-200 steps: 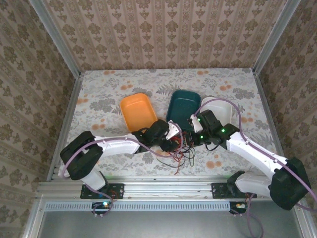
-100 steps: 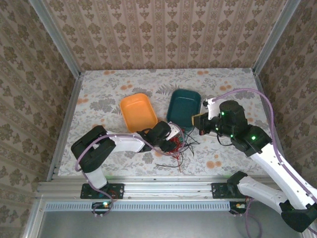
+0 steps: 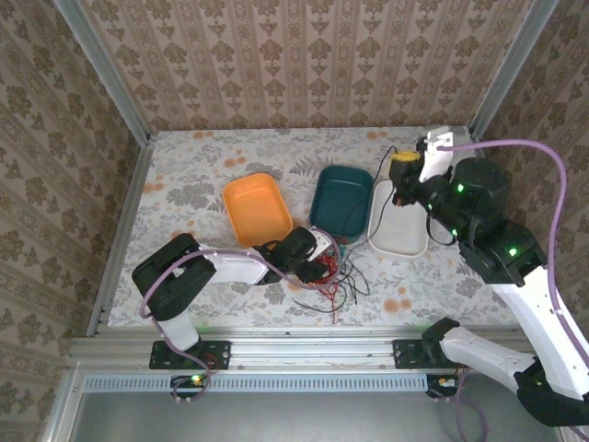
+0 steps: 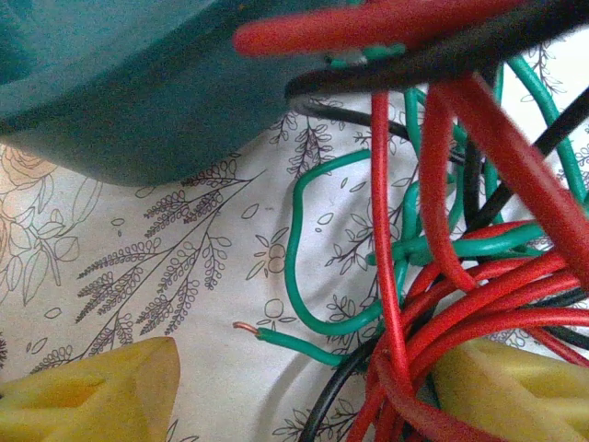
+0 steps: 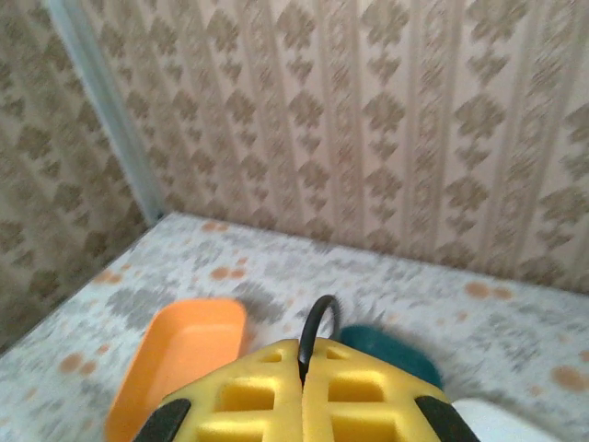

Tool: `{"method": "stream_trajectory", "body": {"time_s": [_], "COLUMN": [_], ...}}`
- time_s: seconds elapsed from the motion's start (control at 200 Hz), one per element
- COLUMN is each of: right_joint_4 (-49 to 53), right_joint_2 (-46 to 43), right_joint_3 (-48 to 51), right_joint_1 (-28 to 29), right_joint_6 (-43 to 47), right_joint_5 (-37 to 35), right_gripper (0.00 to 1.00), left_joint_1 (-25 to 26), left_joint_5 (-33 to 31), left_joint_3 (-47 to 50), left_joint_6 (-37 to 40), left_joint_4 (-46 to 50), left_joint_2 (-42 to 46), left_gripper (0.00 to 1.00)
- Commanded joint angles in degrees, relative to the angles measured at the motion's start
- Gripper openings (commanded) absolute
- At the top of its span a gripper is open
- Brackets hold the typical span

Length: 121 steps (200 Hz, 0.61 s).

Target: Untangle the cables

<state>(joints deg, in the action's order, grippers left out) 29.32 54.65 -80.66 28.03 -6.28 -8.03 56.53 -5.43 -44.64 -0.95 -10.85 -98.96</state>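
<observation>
Right gripper held high with a black cable; left gripper down at the tangle.

Top: the cables lie in a red, green and black heap just in front of the teal tray, and the right gripper hangs over the far end of the white tray. Left wrist: the yellow fingers are released and wide apart, with the tangle between them and up against one. Right wrist: the jaws are clenched on the black cable, which loops up from their seam.
</observation>
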Motion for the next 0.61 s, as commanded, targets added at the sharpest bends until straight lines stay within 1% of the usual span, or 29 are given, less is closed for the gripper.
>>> {"method": "stream_trajectory", "body": {"time_s": [0.0, 0.2, 0.385, 0.6], "right_joint_4": [-4.19, -8.42, -8.14, -10.10], "right_joint_2": [1.78, 3.57, 7.13, 9.58], "right_joint_3": [-3.30, -8.37, -15.64, -19.51], "right_joint_1": [-1.83, -7.19, -11.63, -14.28], "right_joint_6": [4.83, 5.40, 5.75, 4.90], "right_joint_5": [-6.85, -7.92, -6.49, -6.67], "right_gripper": [0.00, 0.00, 0.00, 0.00], "left_joint_1": [-0.43, -0.39, -0.43, -0.39], "left_joint_5": [-1.91, -2.47, -2.83, -3.77], "left_joint_3": [1.93, 2.67, 3.33, 3.76], "left_joint_6": [-1.38, -1.70, -2.14, -2.73], "left_joint_4": [3.66, 3.58, 3.38, 3.01], "left_joint_2": [-1.59, -1.85, -2.20, -2.53], "left_gripper": [0.74, 0.74, 0.74, 0.76]}}
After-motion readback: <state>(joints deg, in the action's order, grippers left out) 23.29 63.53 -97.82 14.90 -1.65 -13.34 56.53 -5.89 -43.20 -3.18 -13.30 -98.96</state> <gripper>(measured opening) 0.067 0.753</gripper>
